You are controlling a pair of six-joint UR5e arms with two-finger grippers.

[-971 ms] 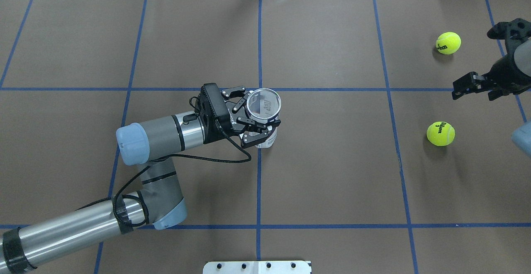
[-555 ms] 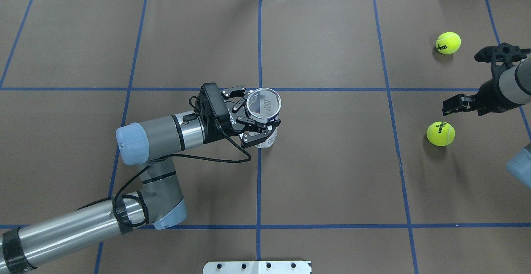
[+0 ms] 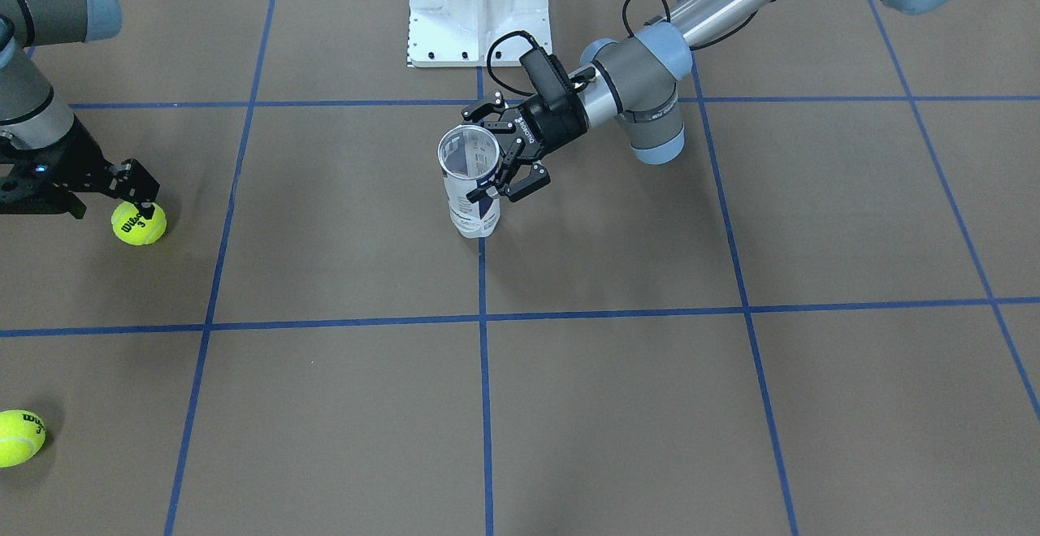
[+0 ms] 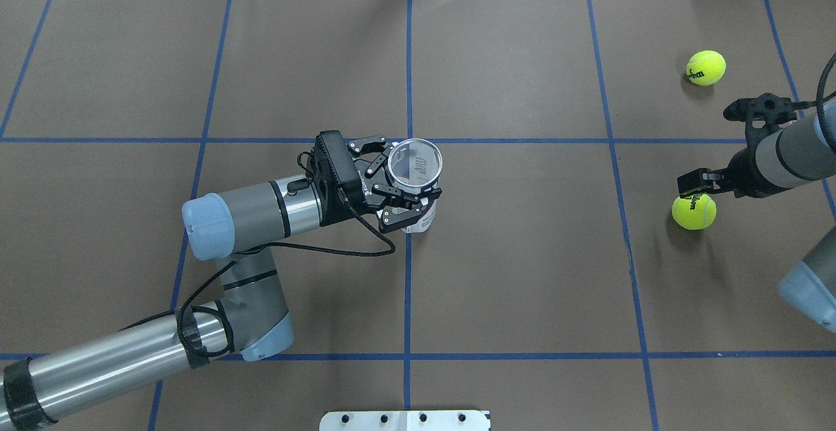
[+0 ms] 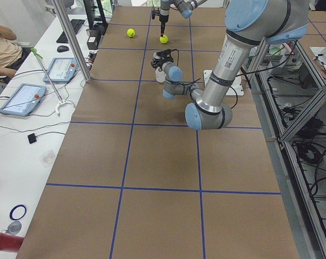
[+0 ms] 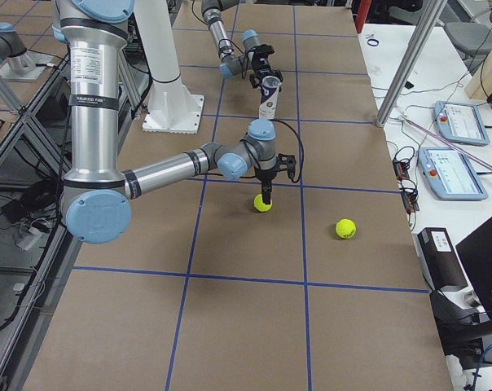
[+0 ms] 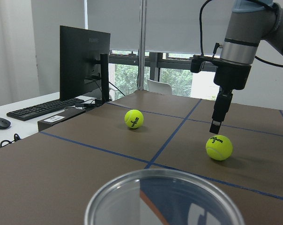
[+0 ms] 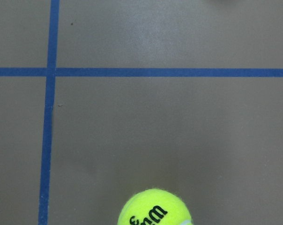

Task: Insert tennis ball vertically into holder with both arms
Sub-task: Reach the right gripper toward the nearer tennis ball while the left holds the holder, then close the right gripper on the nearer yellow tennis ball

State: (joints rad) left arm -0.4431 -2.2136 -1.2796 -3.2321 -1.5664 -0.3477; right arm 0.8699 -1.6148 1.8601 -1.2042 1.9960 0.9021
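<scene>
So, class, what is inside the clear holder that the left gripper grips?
Nothing seen: through the open mouth of the holder only its own wall and label show, no ball. The very bottom is hard to make out.

Brown table [image 4: 522,255] gridded with blue tape [image 4: 407,287]. Yellow-green tennis balls [image 4: 705,67], black lettering, at right. Clear holder [image 4: 415,162] at centre, white-and-navy label. Grey-and-silver arms [image 4: 255,209], light blue joint caps. White pedestal [image 4: 405,420] at bottom edge.

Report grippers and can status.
Left gripper shut on upright clear plastic can. Right gripper just above nearer yellow tennis ball, grip state unclear. Can mouth unobstructed.
</scene>
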